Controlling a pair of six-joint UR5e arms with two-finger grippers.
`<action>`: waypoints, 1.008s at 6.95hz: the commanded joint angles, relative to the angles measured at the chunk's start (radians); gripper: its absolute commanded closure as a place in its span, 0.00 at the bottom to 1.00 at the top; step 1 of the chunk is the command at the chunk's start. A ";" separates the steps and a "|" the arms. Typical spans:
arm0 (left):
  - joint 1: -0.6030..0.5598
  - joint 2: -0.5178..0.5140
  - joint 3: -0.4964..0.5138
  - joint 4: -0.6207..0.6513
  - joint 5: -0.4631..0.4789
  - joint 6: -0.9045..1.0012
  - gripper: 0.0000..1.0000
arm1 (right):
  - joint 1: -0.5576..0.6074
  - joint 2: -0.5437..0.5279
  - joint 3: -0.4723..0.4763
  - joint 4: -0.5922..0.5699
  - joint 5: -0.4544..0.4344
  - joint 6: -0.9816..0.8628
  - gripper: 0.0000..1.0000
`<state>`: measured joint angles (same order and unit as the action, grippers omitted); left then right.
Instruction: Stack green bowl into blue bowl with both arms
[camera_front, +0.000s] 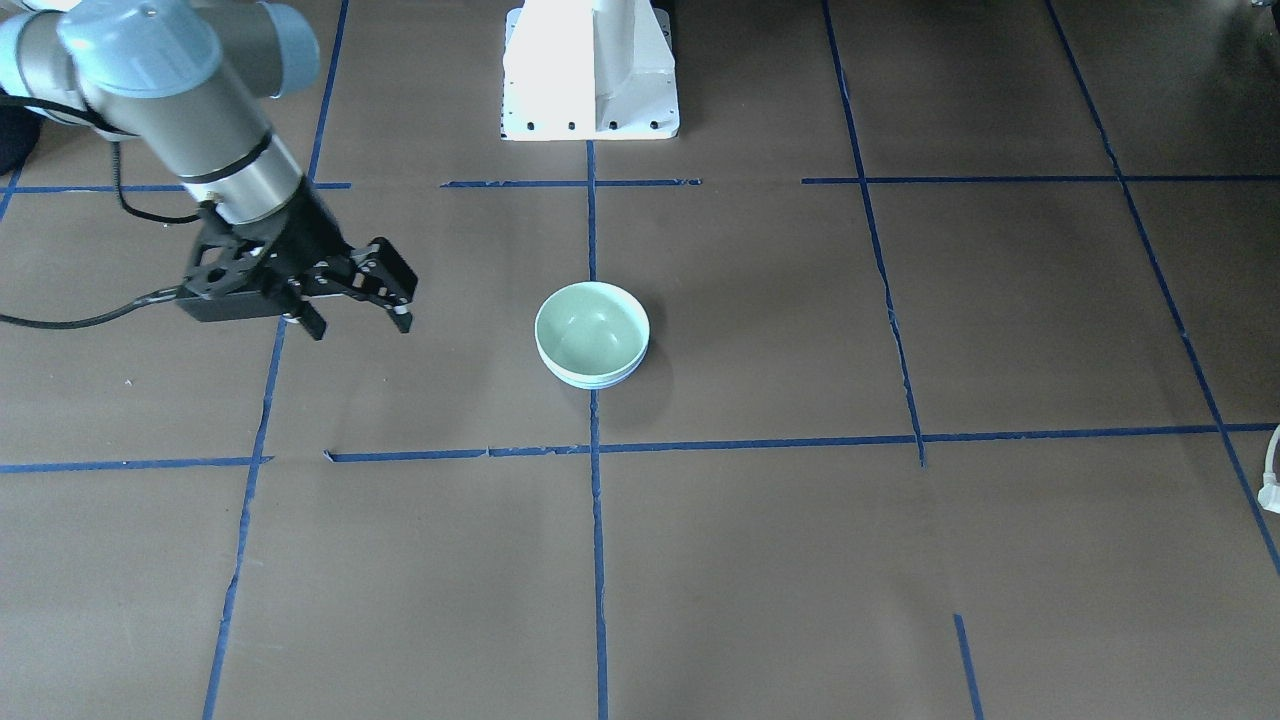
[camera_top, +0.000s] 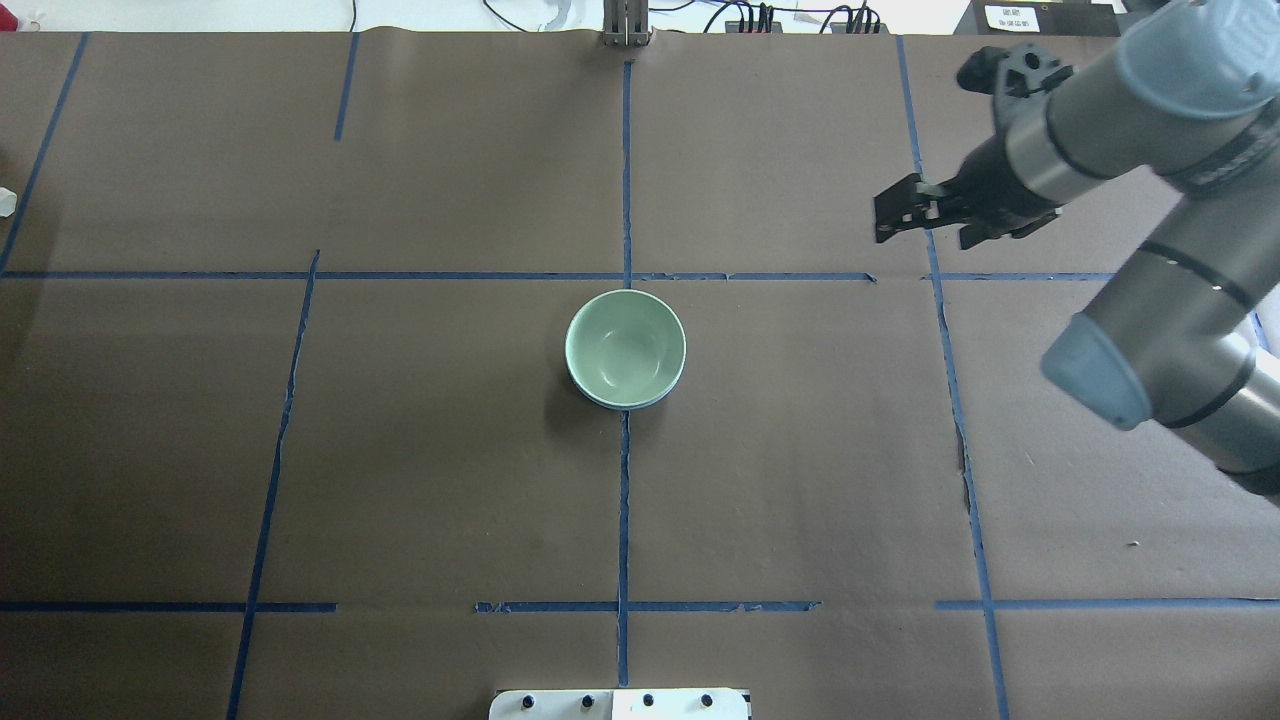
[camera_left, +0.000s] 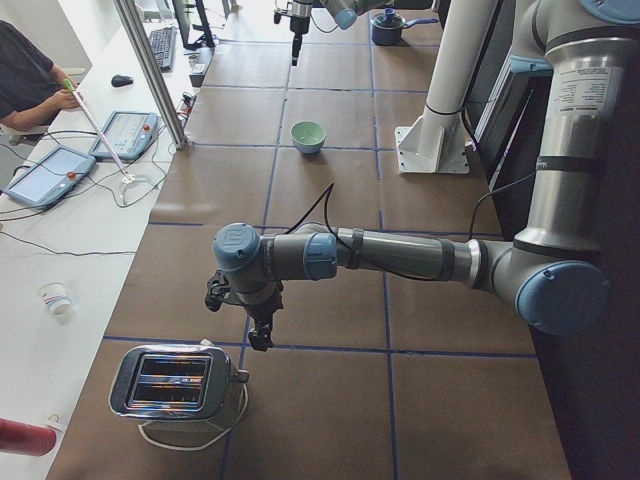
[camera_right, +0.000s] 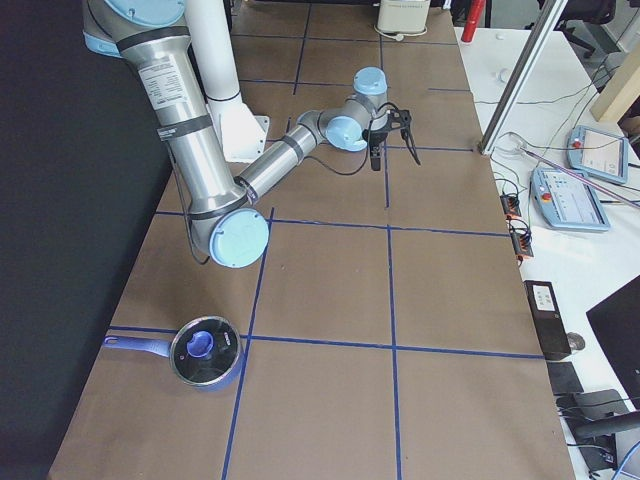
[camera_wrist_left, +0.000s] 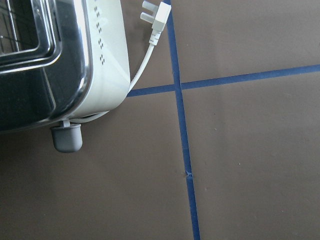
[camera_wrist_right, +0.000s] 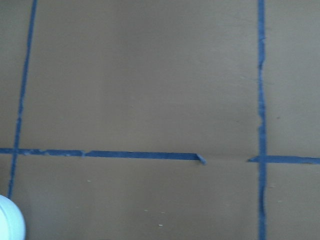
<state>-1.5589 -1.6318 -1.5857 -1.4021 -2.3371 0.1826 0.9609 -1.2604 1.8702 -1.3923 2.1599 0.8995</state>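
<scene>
Far as I can tell the stacking bit is basically done: the green bowl (camera_top: 625, 345) sits down inside the blue bowl (camera_top: 612, 405), with only a thin blue sliver of rim peeking out under its near edge, dead centre on the brown surface (camera_top: 400, 450). So my read is that what's left is just getting both arms parked without wrecking it. I'd take any move up and away, not low across the middle, since two light bowls nested like that would probably slide or tip from one nudge. The right fingers (camera_front: 401, 316) are spread apart with nothing between them. In the overhead view they hang at about 2 o'clock from the bowls and well apart from them, so there's decent room already. The right wrist camera only catches a pale curved edge in its bottom left corner, and that's part of the bowls. The left fingers (camera_left: 259, 338) only turn up in the left-end view, at roughly 6 o'clock from the bowls there and a long way off, just beside a toaster (camera_left: 175, 382). From that angle I can't tell if they're apart or together.
</scene>
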 joint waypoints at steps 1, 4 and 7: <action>-0.030 0.001 0.023 0.000 -0.013 0.020 0.00 | 0.199 -0.165 -0.014 -0.004 0.148 -0.335 0.00; -0.033 0.004 0.021 -0.020 -0.013 0.020 0.00 | 0.439 -0.437 -0.032 0.001 0.209 -0.672 0.00; -0.032 0.029 0.024 -0.049 -0.013 0.018 0.00 | 0.528 -0.450 -0.049 0.016 0.177 -0.689 0.00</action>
<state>-1.5920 -1.6103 -1.5622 -1.4468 -2.3500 0.2014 1.4426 -1.7053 1.8321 -1.3803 2.3508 0.2200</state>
